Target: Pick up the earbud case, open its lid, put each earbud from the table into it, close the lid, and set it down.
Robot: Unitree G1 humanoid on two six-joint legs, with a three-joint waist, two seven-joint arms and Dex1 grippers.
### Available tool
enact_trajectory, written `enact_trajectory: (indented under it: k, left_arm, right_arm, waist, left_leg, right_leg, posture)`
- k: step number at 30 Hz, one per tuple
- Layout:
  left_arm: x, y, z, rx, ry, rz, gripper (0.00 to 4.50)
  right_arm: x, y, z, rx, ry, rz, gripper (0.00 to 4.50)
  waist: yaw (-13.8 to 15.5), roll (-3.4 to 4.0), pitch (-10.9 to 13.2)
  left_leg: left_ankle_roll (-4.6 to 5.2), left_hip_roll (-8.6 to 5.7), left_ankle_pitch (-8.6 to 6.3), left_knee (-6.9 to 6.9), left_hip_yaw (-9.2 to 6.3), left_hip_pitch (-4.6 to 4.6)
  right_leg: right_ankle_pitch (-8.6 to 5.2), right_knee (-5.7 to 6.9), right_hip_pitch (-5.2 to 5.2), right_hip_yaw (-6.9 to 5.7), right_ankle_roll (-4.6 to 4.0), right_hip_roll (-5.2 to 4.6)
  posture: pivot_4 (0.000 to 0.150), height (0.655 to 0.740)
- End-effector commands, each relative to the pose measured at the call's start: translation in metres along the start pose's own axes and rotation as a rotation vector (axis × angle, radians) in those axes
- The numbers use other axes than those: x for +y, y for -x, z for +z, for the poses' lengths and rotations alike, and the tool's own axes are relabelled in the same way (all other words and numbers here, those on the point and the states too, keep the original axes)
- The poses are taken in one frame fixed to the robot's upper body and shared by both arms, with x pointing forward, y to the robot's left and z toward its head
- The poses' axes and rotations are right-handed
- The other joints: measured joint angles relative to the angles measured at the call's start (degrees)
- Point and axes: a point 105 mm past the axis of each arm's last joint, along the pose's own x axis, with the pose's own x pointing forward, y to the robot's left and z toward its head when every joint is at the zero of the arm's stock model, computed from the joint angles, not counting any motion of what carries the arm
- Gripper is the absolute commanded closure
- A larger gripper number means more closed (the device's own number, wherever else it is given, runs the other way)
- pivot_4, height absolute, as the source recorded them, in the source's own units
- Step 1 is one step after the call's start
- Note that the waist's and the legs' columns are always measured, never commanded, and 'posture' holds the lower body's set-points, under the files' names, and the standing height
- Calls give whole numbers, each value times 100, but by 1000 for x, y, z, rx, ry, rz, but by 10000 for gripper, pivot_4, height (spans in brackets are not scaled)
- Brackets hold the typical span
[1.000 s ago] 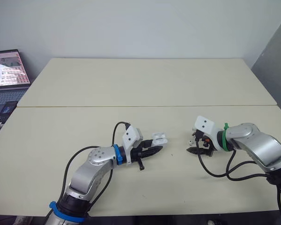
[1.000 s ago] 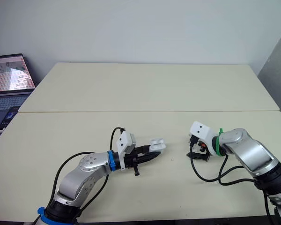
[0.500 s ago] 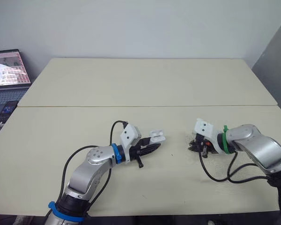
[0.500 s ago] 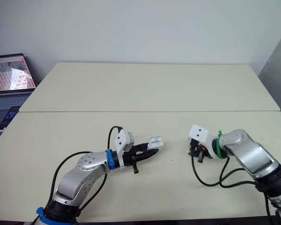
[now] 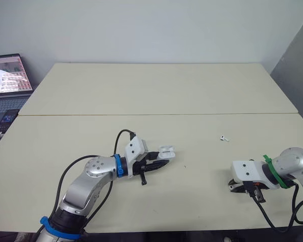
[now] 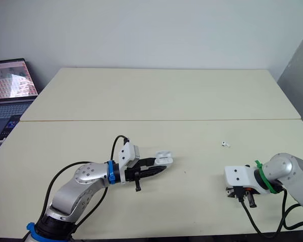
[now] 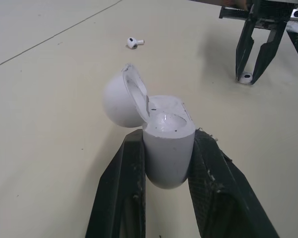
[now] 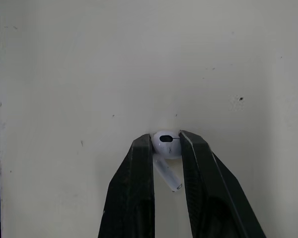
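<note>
Right end effector (image 8: pixel 167 141) has swung out toward the table's (image 5: pixel 156 91) near right edge, pinching 1 earbud (image 8: pixel 167 173). Left end effector (image 5: pixel 160 164) is clamped on the earbud case (image 7: pixel 166 148), lid open. The 2nd earbud (image 5: pixel 223 137) lies loose. I reckon loading both, closing and set-down remain.
</note>
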Motion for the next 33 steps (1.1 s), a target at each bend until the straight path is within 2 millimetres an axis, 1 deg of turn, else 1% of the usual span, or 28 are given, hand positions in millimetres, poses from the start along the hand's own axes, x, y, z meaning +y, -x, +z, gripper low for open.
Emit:
enact_trajectory:
  k: [1, 4, 7, 11, 14, 19, 21, 23, 27, 30, 33]
  left_arm:
    - [-5, -1, 12, -32, -54, -24, 37382]
    - [-7, -3, 12, -32, -57, -31, 37382]
    - [-8, -4, 11, -32, -59, -36, 37382]
    - [-8, -4, 12, -31, -60, -36, 37382]
    - [-8, -5, 12, -30, -61, -37, 37382]
    - [-8, -5, 12, -31, -61, -37, 37382]
    - [-7, -5, 13, -31, -61, -37, 37382]
    - [-7, -6, 13, -32, -61, -38, 37382]
    - [-7, -6, 13, -31, -61, -40, 37382]
    - [-7, -6, 14, -30, -62, -40, 37382]
    - [-7, -5, 14, -29, -65, -41, 37382]
  right_arm:
    - [-2, 9, -3, 21, -24, -35, 41117]
    - [-2, 10, -4, 26, -67, -56, 41117]
    - [-7, 13, -5, 27, -126, -102, 41117]
    - [-5, 16, -2, 12, -179, -113, 41117]
    - [0, 15, 4, -29, -238, -101, 41117]
    - [1, 15, 3, -29, -269, -126, 41117]
    - [1, 14, 2, -29, -275, -130, 33424]
    - [1, 13, 0, -23, -276, -137, 27092]
    - [1, 11, -3, -18, -275, -155, 12722]
    - [2, 14, 0, -16, -261, -153, 12722]
    - [4, 20, 3, 42, -216, -143, 12722]
  waist:
    - [7, 0, 0]
    - [14, 0, 0]
    - [14, 0, 0]
    - [15, 0, 0]
    - [19, 0, 0]
    - [17, 0, 0]
    - [17, 0, 0]
    - [17, 0, 0]
    - [15, 0, 0]
    - [15, 0, 0]
    - [15, 1, 0]
  left_leg:
    - [0, 0, 0, 0, -1, 0]
    - [0, -3, 0, 1, 2, -1]
    - [0, -2, 0, 1, 1, 0]
    - [0, -2, 0, 1, 2, 0]
    - [0, -2, 0, 1, 0, -1]
    - [0, -3, 0, 1, 2, 0]
    - [0, -3, 0, 1, 1, 0]
    - [0, -2, 0, 1, 1, 0]
    - [0, -2, 0, 1, 2, 0]
    - [0, -2, 0, 1, 1, 0]
    - [0, -3, 0, 1, 3, 0]
  right_leg:
    - [0, 0, 1, 0, 0, 0]
    - [0, -2, 4, 3, 0, -2]
    - [0, -2, 3, 2, 0, -1]
    - [0, -1, 3, 3, 0, -1]
    - [0, -1, 3, 1, 0, -1]
    - [0, -1, 4, 3, 0, -1]
    - [0, -1, 4, 2, 0, -1]
    - [0, -1, 4, 1, 0, 0]
    - [0, -1, 4, 3, 0, 0]
    - [0, 0, 4, 1, 0, 0]
    - [0, 0, 3, 2, 0, 0]
  posture:
    - [1500, 7400]
    - [1500, 7400]
    - [1500, 7400]
    - [1500, 7400]
    - [1500, 7400]
    - [1500, 7400]
    - [1500, 7400]
    - [1500, 7400]
    - [1500, 7400]
    - [1500, 7400]
    - [1500, 7400]
